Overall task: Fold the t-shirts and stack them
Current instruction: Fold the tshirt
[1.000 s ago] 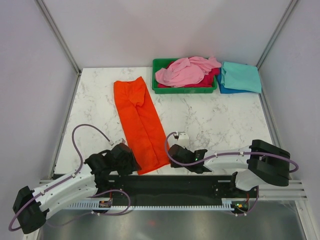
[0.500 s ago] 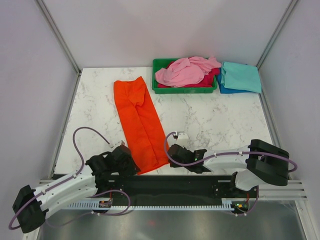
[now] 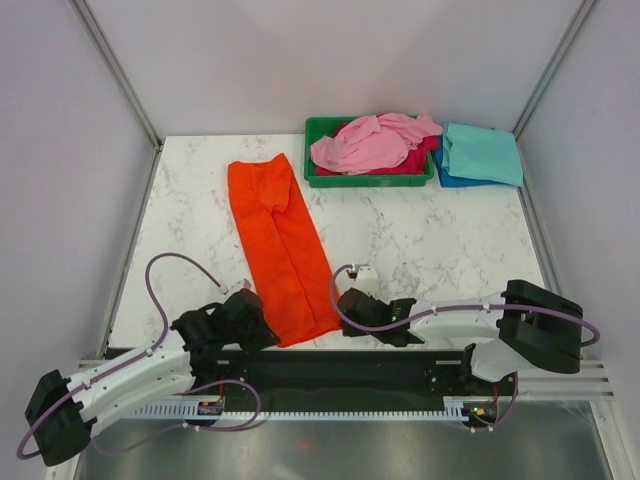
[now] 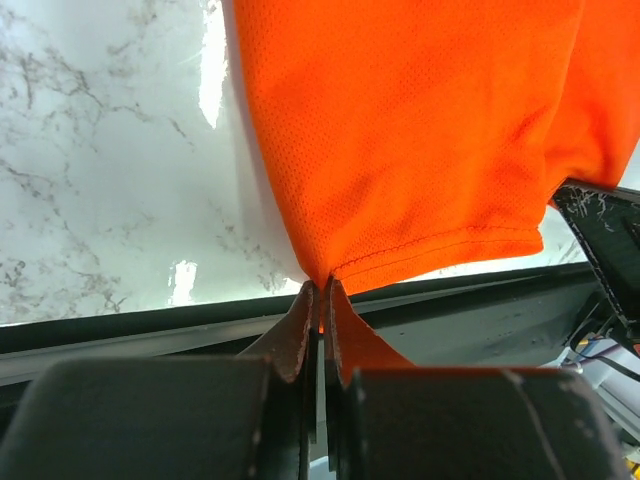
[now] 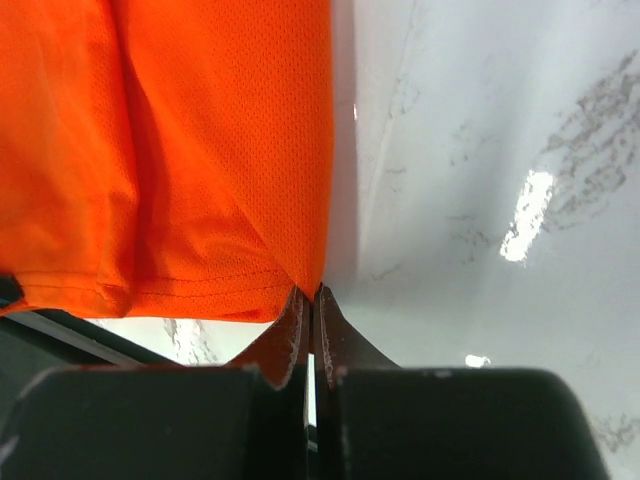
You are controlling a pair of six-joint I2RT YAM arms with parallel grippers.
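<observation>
Now both arms lie low at the near table edge. The left gripper [image 4: 320, 292] has its jaws squeezed tight on the near left hem corner of the orange t-shirt [image 3: 280, 250]. The cloth is pinched between the fingertips, and a bit of orange shows behind them. The right gripper [image 5: 311, 296] is clamped the same way on the near right hem corner.

The shirt lies as a long narrow strip on the marble table [image 3: 430, 240]. It runs away from both grippers toward the far side, its far end slanting toward the left arm's side. The hem spans between the two grippers.

Well ahead of the right gripper, a green tray [image 3: 370, 181] sits at the back edge. In it a crumpled light pink t-shirt [image 3: 365, 145] lies heaped over a magenta t-shirt [image 3: 418, 160]. Just right of the tray, a folded teal t-shirt [image 3: 482, 152] lies on a blue t-shirt [image 3: 447, 180], of which only an edge shows.
</observation>
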